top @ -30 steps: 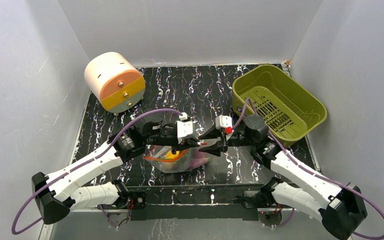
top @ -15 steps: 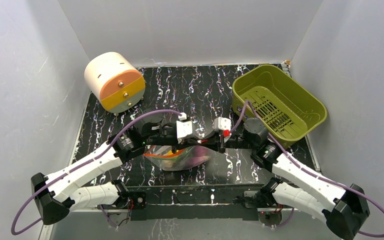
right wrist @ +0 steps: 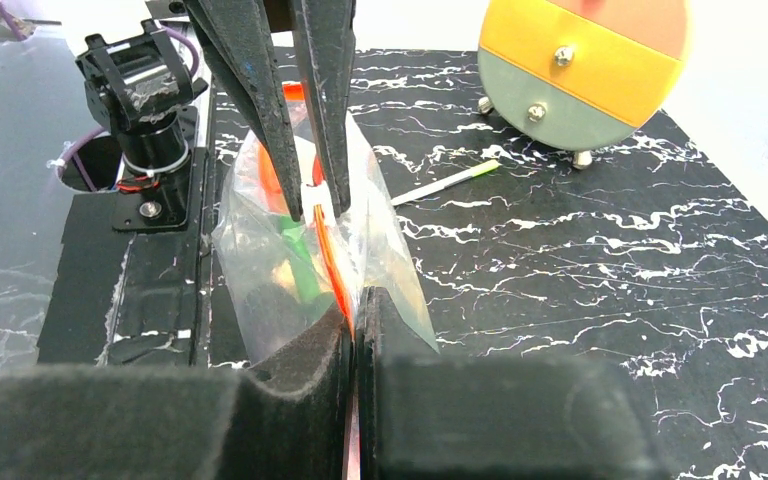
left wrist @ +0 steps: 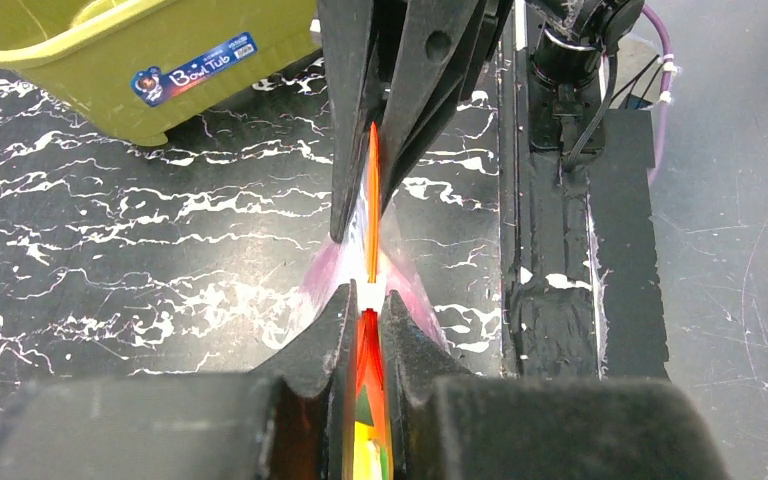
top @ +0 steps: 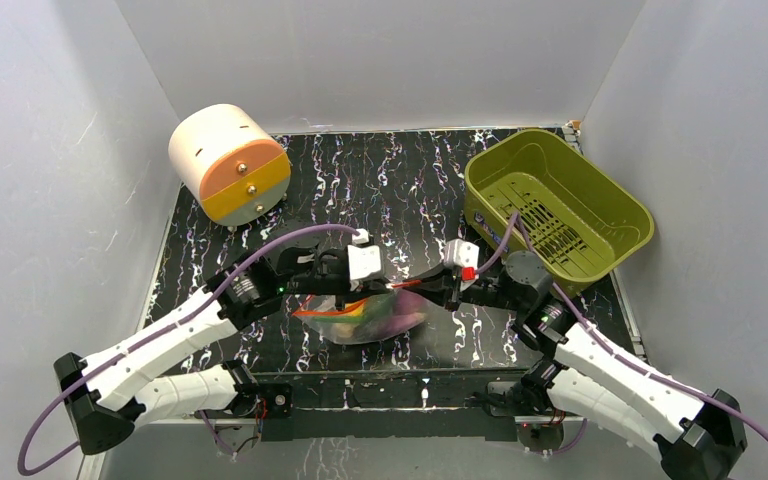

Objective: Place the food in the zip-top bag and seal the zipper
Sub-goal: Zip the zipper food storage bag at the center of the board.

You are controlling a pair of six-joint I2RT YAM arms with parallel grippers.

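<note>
Table near centre: both arms reach inward, forearms low, tips meeting. Bag is held upright between them. Left gripper pinches the zipper at its white slider. Right gripper is clamped on the zipper too. Food sits inside, mostly blurred by plastic.

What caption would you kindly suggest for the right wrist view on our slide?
The right end effector and left end effector both shut on the zipper of the bag, food inside.
</note>
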